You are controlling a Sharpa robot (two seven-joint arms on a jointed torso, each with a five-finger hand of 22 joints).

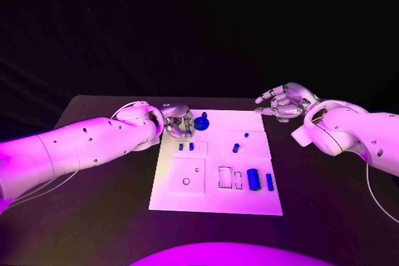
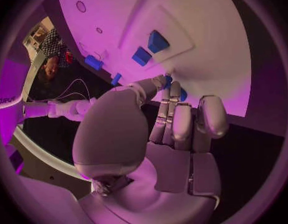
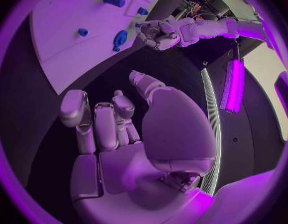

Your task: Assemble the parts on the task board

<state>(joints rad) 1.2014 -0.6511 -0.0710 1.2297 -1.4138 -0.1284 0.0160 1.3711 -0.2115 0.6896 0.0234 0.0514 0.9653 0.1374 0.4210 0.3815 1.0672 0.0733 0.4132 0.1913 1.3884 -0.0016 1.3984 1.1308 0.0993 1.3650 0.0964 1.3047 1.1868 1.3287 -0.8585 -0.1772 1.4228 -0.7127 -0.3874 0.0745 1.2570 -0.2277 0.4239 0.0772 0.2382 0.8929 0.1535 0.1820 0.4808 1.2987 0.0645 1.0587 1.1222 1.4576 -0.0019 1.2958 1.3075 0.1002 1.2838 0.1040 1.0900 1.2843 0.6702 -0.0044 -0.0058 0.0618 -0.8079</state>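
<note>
My left hand [image 1: 176,123] at the board [image 1: 212,202]

Its fingers are curled beside the blue knob [image 1: 201,123], maybe touching; grip unclear. My right hand [image 1: 285,102], spread, holds nothing beyond the board's far corner.

Head camera looks down; both wrist cameras, seemingly closer, share the task board [image 1: 214,162].

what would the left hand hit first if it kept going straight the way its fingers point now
Probably the blue knob-shaped part at the far left corner of the white task board. The silver left hand sits just beside it, fingers aimed that way; in the left wrist view blue shows at the fingertips, though contact is unclear.
</note>
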